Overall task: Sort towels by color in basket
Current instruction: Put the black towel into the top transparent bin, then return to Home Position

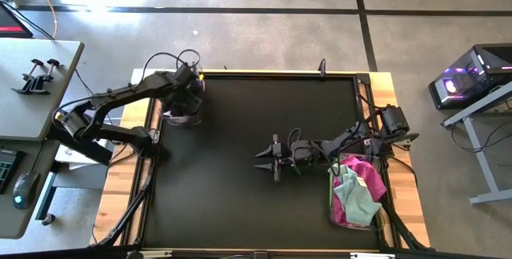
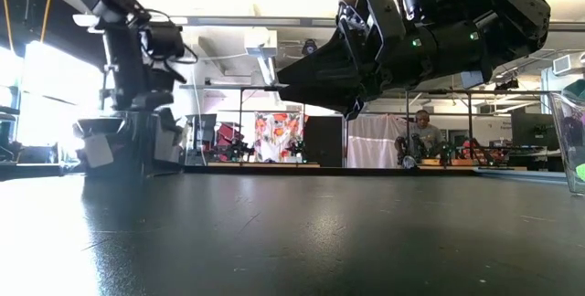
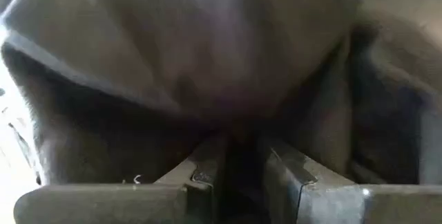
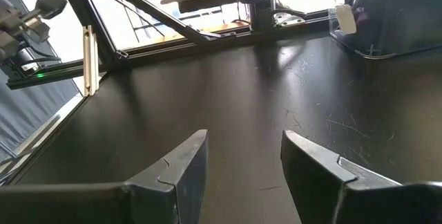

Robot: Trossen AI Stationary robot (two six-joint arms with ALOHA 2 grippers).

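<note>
A grey concrete floor crossed by dark lines surrounds a black tabletop (image 1: 240, 155) framed in light wood; a grey desk sits at the far left of the high view and a computer with purple lights at the far right. In the low view, a bright workshop lies beyond the tabletop, with a person seated far back, right of centre.

At the lower right of the high view, a clear basket (image 1: 356, 225) stands on the edge of the tabletop, holding towels in pink, magenta and mint (image 1: 358, 195). At the upper left, a second clear basket (image 1: 182, 120) holds dark cloths.

The left hand (image 1: 186, 103) reaches down into this upper-left basket. In the left wrist view, its fingers (image 3: 200, 175) stand close together and press into a dark towel (image 3: 207, 65) that fills the frame; whether they actually grip the cloth cannot be told.

The right hand (image 1: 270, 159) hovers over the middle of the tabletop, just left of the lower-right basket. In the right wrist view, its fingers (image 4: 183, 165) are spread apart with only bare black surface between them, holding nothing.
</note>
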